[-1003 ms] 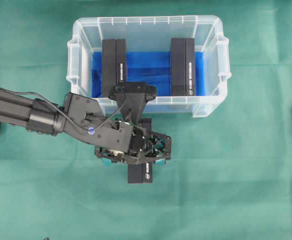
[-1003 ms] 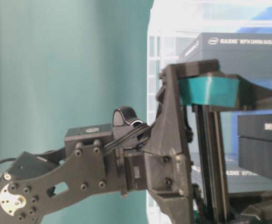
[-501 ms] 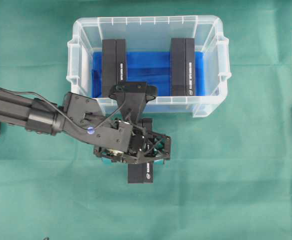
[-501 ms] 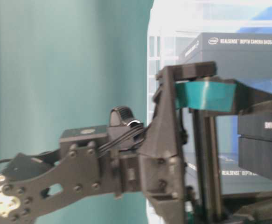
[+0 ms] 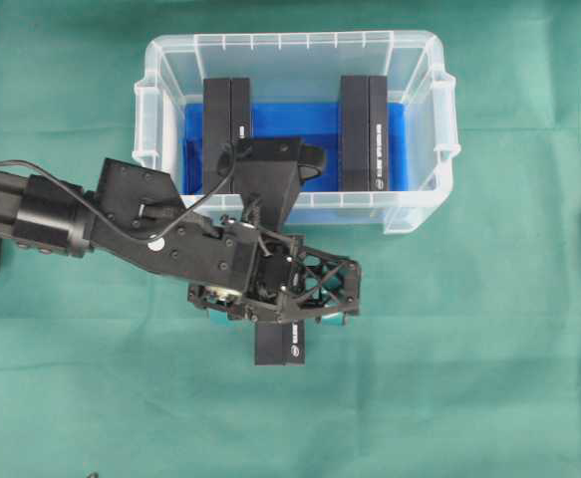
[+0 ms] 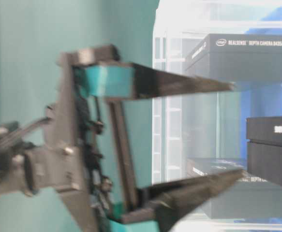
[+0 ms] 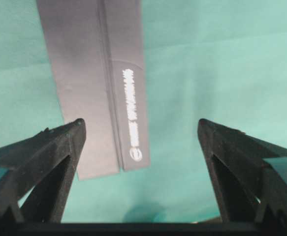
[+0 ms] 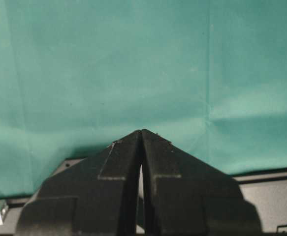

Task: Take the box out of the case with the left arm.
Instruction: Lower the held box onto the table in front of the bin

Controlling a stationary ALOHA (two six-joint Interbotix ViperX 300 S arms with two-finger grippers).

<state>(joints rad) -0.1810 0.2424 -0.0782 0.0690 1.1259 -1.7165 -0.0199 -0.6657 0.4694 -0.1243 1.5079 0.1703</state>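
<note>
Between the tips of the left arm's black open-frame gripper (image 7: 139, 130), the jaws stand wide apart and clamp nothing. In the left wrist view a long, flat black cardboard box with white lettering along one edge (image 7: 96, 78) lies on the green cloth (image 7: 222, 64); one end of it sits just inside the tip of the picture-left black finger (image 7: 59, 142), while the other finger is well clear of it. No finger visibly touches it.

From overhead, this box (image 5: 279, 345) lies outside the container, on the cloth in front of its near wall, with the gripper head (image 5: 275, 309) covering most of it and one end showing below. The teal finger pads (image 6: 109, 80) show in the table-level view, where the gripper is blurred.

Beyond the gripper sits the large clear rectangular plastic case with a rimmed edge and a bright blue bottom lining (image 5: 415, 214). Two more black boxes stand inside it, one on the left half (image 5: 226, 119) and one on the right half (image 5: 363, 131), well apart from each other. The long black left arm (image 5: 61, 209) reaches in from the left edge, its wrist over the case's near wall.

Off to the side, the right arm's black gripper (image 8: 141, 142) has its jaws pressed together with nothing between them, above bare green cloth.
</note>
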